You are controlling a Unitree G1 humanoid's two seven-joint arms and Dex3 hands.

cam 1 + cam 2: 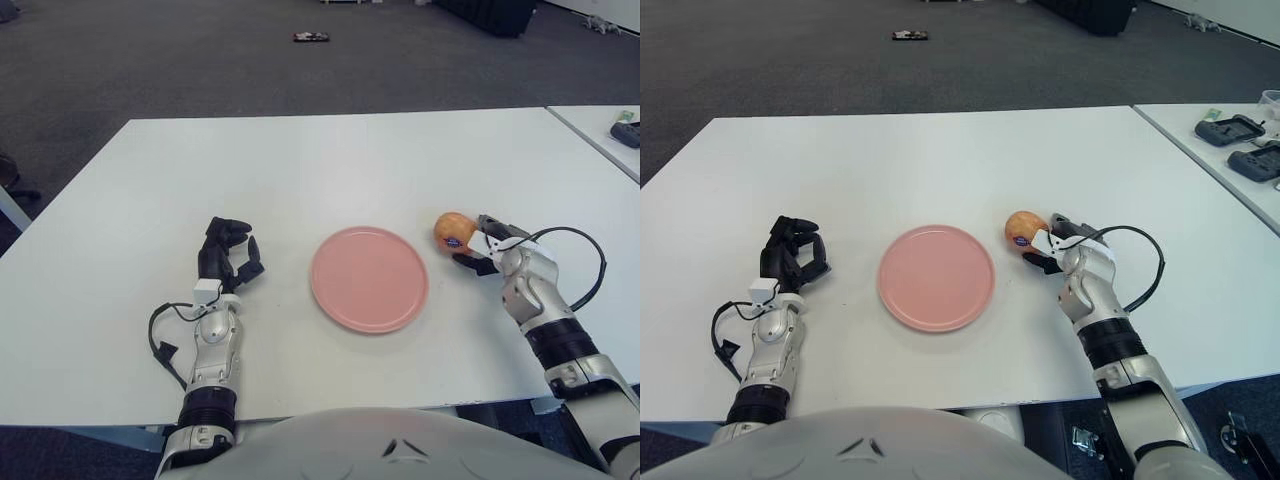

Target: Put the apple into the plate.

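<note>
Carrying the apple (453, 230) the short way onto the plate (369, 279) looks to be the step in hand, and the grip deserves care first. The apple sits just off the plate's right-hand rim, on the far side, with the right robot hand (487, 247) at its outer flank; the fingers (1039, 262) are open at the fruit's side and do not clasp it, so it sits on the tabletop. A round, smooth fruit will likely roll out of a loose hold, so the fingers should close evenly around its widest part before any travel. From there the sensible path is a small rise, enough to clear the plate's shallow rim, then a sideways sweep toward the plate's middle rather than its edge, since an apple set near the rim could tip the plate or roll back off. Lowering until it rests on the pink surface and only then easing the fingers apart should keep it from bouncing. The left robot hand (226, 256) shows well to the plate's left, fingers curled on nothing, and need not join in.
</note>
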